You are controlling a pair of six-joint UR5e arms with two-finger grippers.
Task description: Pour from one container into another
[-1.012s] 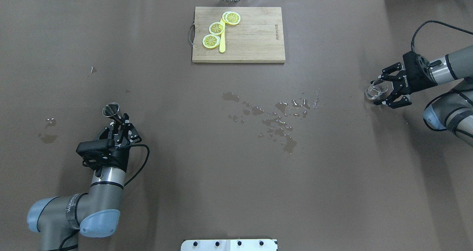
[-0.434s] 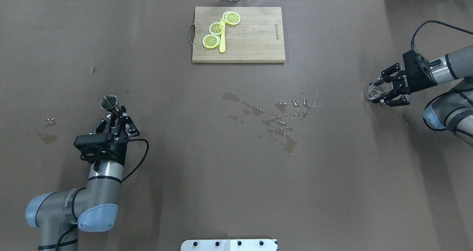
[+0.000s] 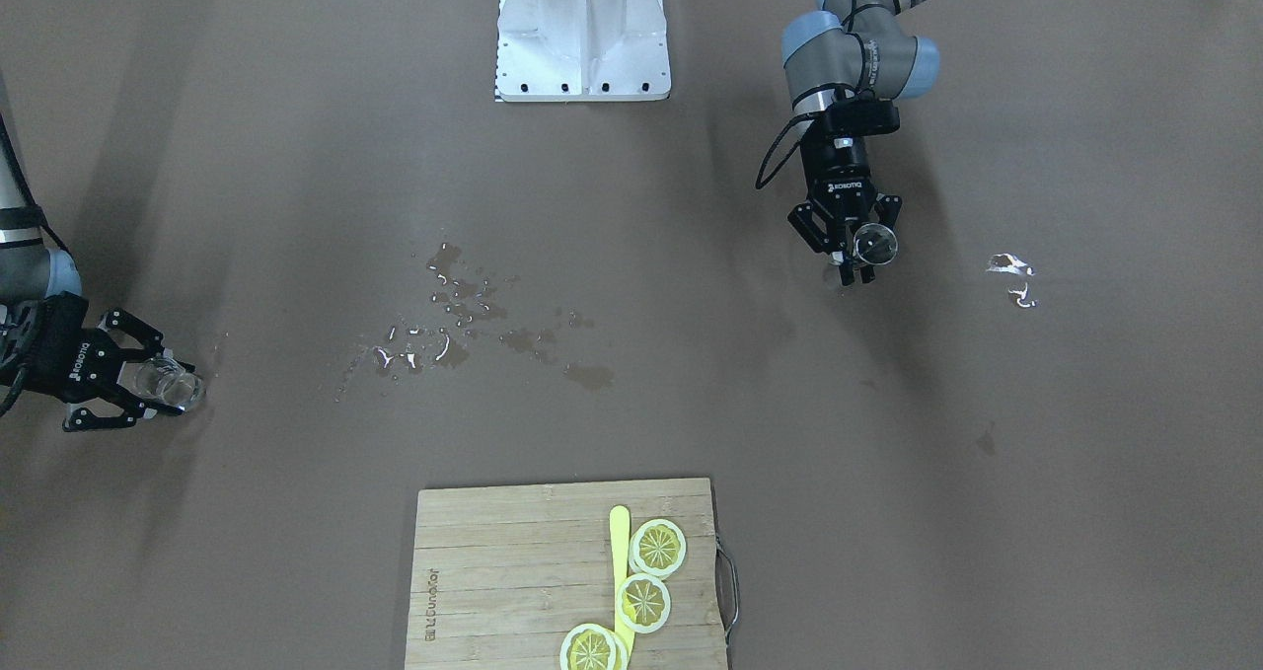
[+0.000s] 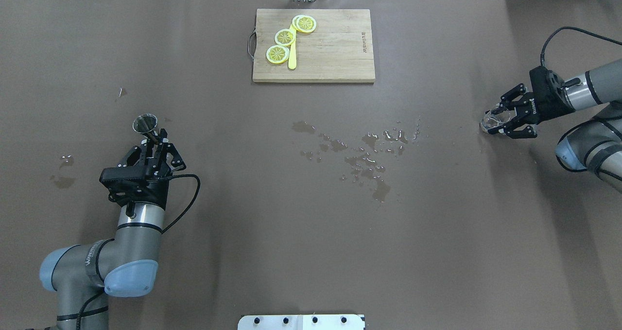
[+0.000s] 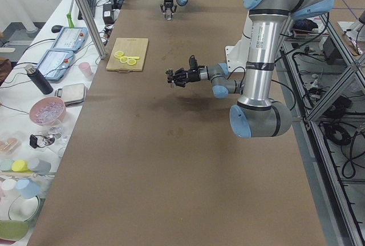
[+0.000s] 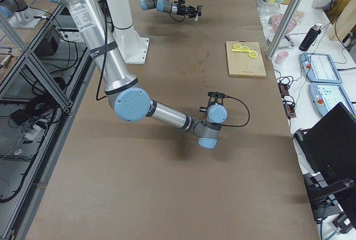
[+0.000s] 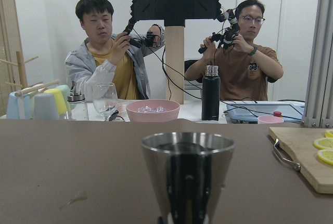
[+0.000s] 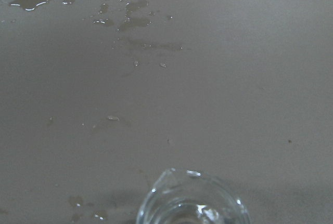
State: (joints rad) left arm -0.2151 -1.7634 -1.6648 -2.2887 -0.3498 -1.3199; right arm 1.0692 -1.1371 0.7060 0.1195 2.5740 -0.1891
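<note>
Toward the left end of the counter (image 4: 291,233), the left hand (image 4: 156,140) is pinched almost fully together on the narrow lower part of a steel jigger (image 4: 145,124). The jigger is carried upright, mouth up, clear of the surface. Well apart, at the right end, the right hand (image 4: 496,121) has its fingers part-spread and pressed against either side of a small clear glass (image 4: 487,122). The glass sits low at the counter, though whether it rests there I cannot tell. The jigger looks light and rigid, but it is polished and tapered, so a pinch could squeeze it out like a wedge. The low hold seems right, since it leaves the rim free for tipping. The glass is likely light too, smooth-walled and breakable, so it wants a moderate squeeze across the middle of its wall, never at the lip. Spilled water (image 4: 369,160) lies on the counter between the two arms (wet fingers would make either vessel slicker).
</note>
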